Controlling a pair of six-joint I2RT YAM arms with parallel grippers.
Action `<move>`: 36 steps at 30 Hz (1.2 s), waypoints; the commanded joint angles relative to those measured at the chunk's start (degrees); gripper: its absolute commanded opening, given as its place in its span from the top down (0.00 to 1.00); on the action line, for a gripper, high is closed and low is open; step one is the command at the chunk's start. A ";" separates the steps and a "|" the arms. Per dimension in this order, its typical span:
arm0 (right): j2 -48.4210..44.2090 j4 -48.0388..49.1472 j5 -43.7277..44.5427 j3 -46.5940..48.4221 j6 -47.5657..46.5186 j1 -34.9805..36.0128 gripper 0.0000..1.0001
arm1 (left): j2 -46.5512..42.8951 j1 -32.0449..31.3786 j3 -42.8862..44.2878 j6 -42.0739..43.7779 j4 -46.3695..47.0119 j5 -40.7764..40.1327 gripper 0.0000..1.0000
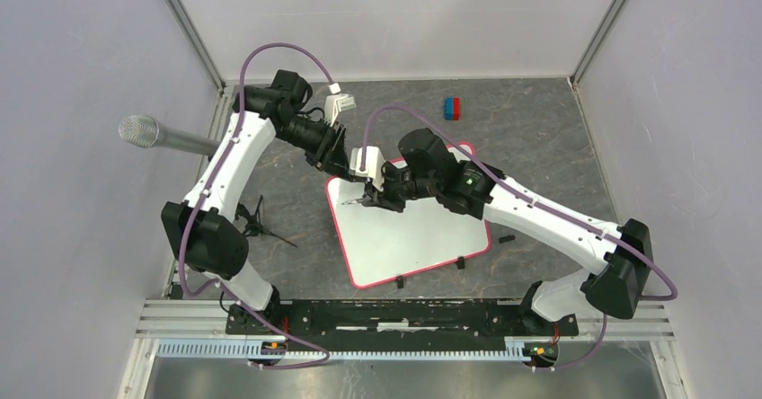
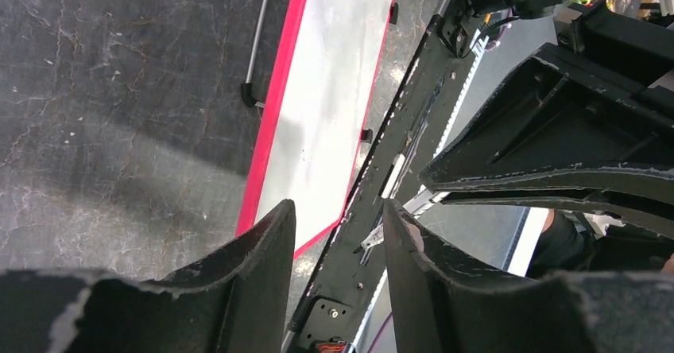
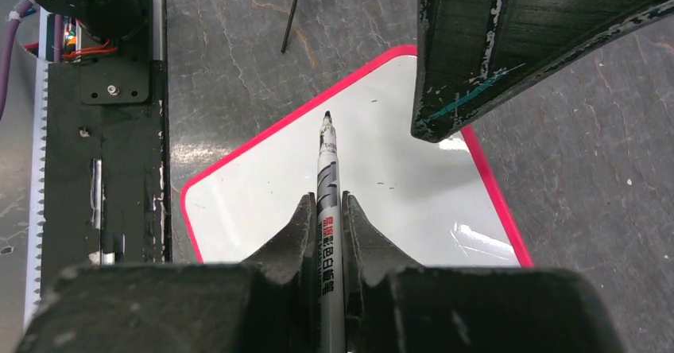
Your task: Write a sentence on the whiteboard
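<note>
Closest in, a black mounting rail (image 1: 386, 318) carries both arm bases along the near edge of the dark grey desk (image 1: 539, 138). Just beyond it the whiteboard (image 1: 413, 233) lies flat in the middle of the desk, turned at an angle, with its small black clips on the near long edge. A small black stand (image 1: 256, 224) sits on the desk to the board's left, apart from it.

Over the far left part of the board the right gripper (image 3: 327, 210) has its fingers (image 3: 296, 238) closed on a marker (image 3: 327, 170). The marker's black tip points at the white surface near the left edge; it does not touch the board. A few faint dark specks (image 3: 381, 184) lie on the board beside the marker.

Just beyond, the left gripper (image 2: 338, 210) hangs above the same corner, its fingers parted and holding nothing. Further left a microphone (image 1: 139, 131) juts in from the wall. At the far side of the desk rests a red and blue block (image 1: 451, 108).
</note>
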 commanded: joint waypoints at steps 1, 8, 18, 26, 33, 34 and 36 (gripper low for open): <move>-0.28 3.50 2.27 1.45 1.68 0.48 1.00 | 0.94 0.17 -0.36 -0.03 0.15 1.02 0.49; -0.19 4.01 1.09 1.20 2.21 0.49 1.00 | 1.36 0.19 1.40 -1.18 1.34 -0.87 0.43; -1.13 4.58 0.16 -0.58 1.63 0.52 1.00 | -4.15 0.19 -2.01 -6.51 10.56 -7.56 0.42; -1.16 4.11 0.73 0.01 1.30 0.41 1.00 | -3.85 0.81 -4.01 -8.26 12.31 -7.74 0.42; -0.41 5.48 3.49 -0.08 0.14 0.40 1.00 | -1.96 0.83 -7.35 -7.27 11.49 -4.58 0.50; -0.19 5.78 3.61 0.15 0.13 0.45 1.00 | -1.87 0.74 -7.48 -7.24 11.45 -3.93 0.51; 0.38 6.49 4.02 0.45 0.47 0.43 1.00 | -1.87 0.76 -7.82 -7.28 11.44 -3.17 0.54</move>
